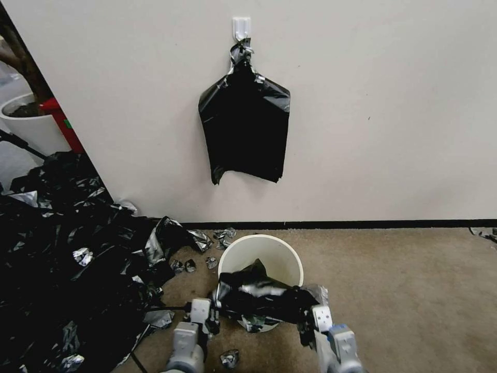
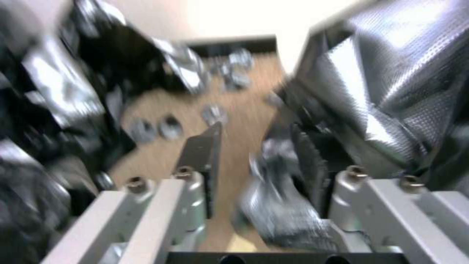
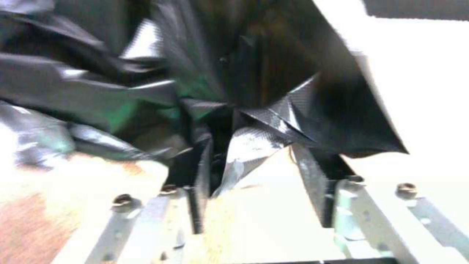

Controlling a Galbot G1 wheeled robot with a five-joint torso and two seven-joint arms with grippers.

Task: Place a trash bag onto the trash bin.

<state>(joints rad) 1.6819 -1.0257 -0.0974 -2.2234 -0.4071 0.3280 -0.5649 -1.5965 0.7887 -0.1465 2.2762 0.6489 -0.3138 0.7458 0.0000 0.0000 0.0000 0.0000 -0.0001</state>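
**Bag at bin mouth, not yet fitted**

Left gripper (image 1: 213, 317) and right gripper (image 1: 306, 321), fingers parted, stand at the trash bag's (image 1: 261, 298) two ends (grip cannot be confirmed). Bag lies bunched across the trash bin's (image 1: 259, 242) near rim; spreading and seating remain.

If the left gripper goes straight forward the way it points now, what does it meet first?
Probably the scattered silvery foil scraps on the tan carpet; ahead of the left gripper nothing else blocks before the dark baseboard, though depth is unclear.
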